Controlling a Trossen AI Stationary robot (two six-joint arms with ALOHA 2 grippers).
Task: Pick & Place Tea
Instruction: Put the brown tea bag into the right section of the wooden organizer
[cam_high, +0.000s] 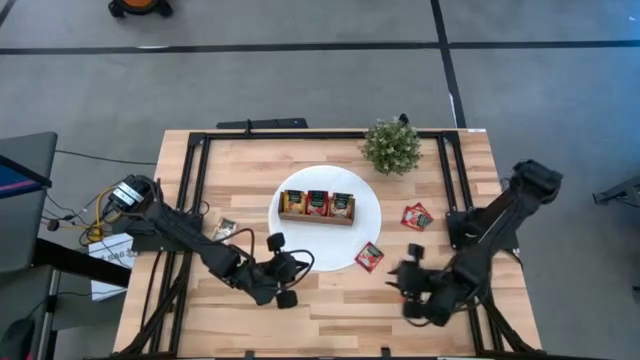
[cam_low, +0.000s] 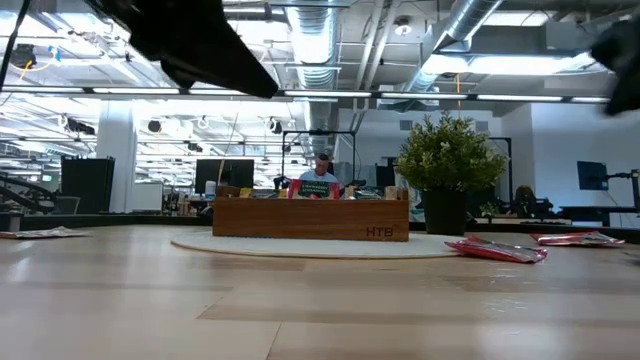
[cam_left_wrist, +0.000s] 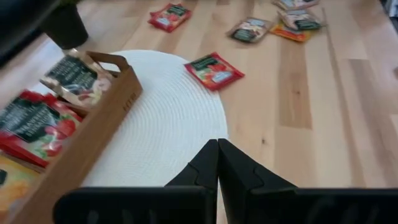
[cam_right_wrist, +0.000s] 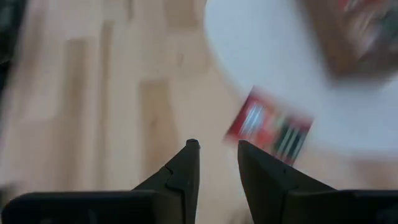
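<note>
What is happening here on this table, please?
Two robot arms are sorting tea sachets into a wooden box on a white mat. The right pincer is open, empty, near a red sachet on the mat's edge. The left pincer is shut, holding nothing. Other sachets lie loose near a small plant.

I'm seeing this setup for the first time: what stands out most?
A wooden box filled with tea sachets sits on a white round mat mid-table, with a small green plant behind it. A red tea sachet straddles the mat's edge, close to the right hand.
</note>
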